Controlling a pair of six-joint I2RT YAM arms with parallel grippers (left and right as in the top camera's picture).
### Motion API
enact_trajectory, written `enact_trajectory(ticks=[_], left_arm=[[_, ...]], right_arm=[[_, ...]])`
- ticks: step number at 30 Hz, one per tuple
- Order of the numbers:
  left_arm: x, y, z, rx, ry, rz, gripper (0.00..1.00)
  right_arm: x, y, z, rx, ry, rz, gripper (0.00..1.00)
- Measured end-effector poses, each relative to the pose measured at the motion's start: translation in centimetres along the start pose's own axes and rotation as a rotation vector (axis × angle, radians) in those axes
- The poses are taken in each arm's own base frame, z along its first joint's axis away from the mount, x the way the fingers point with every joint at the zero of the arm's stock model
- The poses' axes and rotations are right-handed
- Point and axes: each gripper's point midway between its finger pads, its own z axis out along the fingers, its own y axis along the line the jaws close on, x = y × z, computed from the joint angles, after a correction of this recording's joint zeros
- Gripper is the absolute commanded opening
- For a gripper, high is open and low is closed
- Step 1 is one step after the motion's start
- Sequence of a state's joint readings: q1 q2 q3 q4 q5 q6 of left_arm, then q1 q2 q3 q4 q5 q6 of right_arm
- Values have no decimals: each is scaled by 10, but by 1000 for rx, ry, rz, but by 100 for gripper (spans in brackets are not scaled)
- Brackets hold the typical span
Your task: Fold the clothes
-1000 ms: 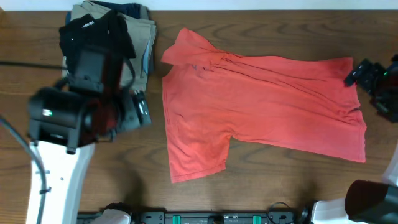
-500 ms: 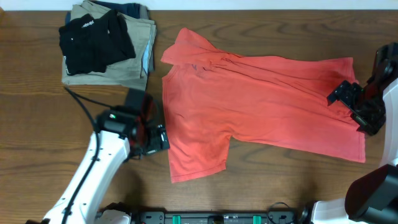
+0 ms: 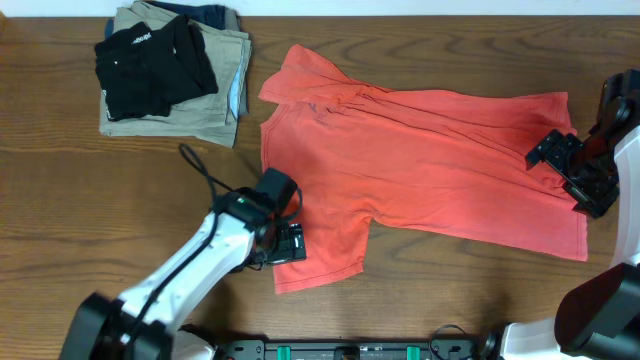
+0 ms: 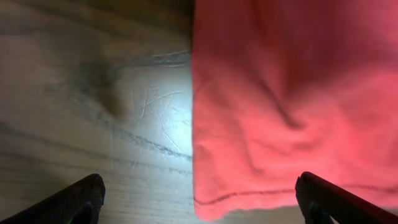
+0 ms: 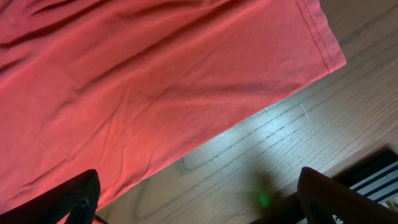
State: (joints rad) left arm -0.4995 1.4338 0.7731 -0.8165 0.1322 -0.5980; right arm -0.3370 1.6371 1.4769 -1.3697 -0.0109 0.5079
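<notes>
Approaching the first grasp is the step judged to be in hand: nothing is folded yet and neither tool holds cloth.

**Location.** The coral-red T-shirt point(image 3: 420, 160) lies spread flat on the wooden surface point(image 3: 100, 200), right of centre. It is just right of the black folded garment point(image 3: 155, 65) and the khaki folded trousers point(image 3: 222, 95), which are stacked at the far left corner.

**Orientation.** The shirt's long axis runs left to right and dips slightly toward the near edge at the right. The neck end points left and the hem point(image 3: 578, 215) points right. One sleeve point(image 3: 320, 250) reaches toward the near edge and the other point(image 3: 298, 72) toward the far edge. No lettering shows on the upper face. Diagonal wrinkles cross the body.

**Tools.**
- The left tool point(image 4: 199, 180) is over the outer corner of the near sleeve. Its fingers stand wide apart and grip nothing, with the sleeve edge lying between them.
- The right tool point(image 5: 199, 173) is over the hem end near its near corner. Its fingers are likewise wide apart and empty.

**Next move, as judged.** Each tool needs to descend and pinch its cloth edge cleanly against the surface. The left takes the sleeve corner and the right takes the hem corner, so the shirt can be tensioned and the wrinkles drawn out before the first fold. The risk is that a tool catches only the top layer, or pushes the fabric instead of gripping it.
</notes>
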Motion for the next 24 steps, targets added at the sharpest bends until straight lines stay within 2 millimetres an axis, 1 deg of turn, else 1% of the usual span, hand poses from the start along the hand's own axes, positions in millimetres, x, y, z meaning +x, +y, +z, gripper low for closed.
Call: enact_trajectory(ticks=[5, 6, 7, 8, 9, 10, 11, 12, 13, 14, 15, 16, 17, 18, 24], left_arm=[[3, 5, 22, -53, 67, -23, 98], [3, 5, 25, -59, 73, -25, 97], [3, 5, 28, -62, 79, -28, 93], [3, 5, 30, -64, 81, -30, 86], [3, 4, 31, -63, 83, -38, 77], [3, 3, 33, -55, 89, -42, 73], [3, 1, 33, -47, 91, -40, 65], [3, 0, 33, -44, 92, -42, 60], [3, -1, 33, -40, 93, -41, 52], [3, -2, 33, -37, 93, -41, 40], [3, -2, 33, -33, 94, -43, 24], [3, -3, 33, -31, 95, -41, 19], [3, -3, 33, -28, 96, -39, 9], [3, -4, 34, -24, 97, -39, 6], [6, -3, 33, -28, 107, -15, 6]], right_arm=[[0, 0, 0, 0, 1, 0, 99], [0, 0, 0, 0, 1, 0, 99], [0, 0, 0, 1, 0, 0, 99], [0, 0, 0, 0, 0, 0, 99], [0, 0, 0, 1, 0, 0, 99], [0, 0, 0, 0, 0, 0, 99], [0, 0, 0, 0, -1, 0, 99], [0, 0, 0, 0, -1, 0, 99], [0, 0, 0, 0, -1, 0, 99], [0, 0, 0, 0, -1, 0, 99], [0, 0, 0, 0, -1, 0, 99], [0, 0, 0, -1, -1, 0, 99], [0, 0, 0, 0, -1, 0, 99], [0, 0, 0, 0, -1, 0, 99], [-1, -3, 1, 19, -8, 26, 99]])
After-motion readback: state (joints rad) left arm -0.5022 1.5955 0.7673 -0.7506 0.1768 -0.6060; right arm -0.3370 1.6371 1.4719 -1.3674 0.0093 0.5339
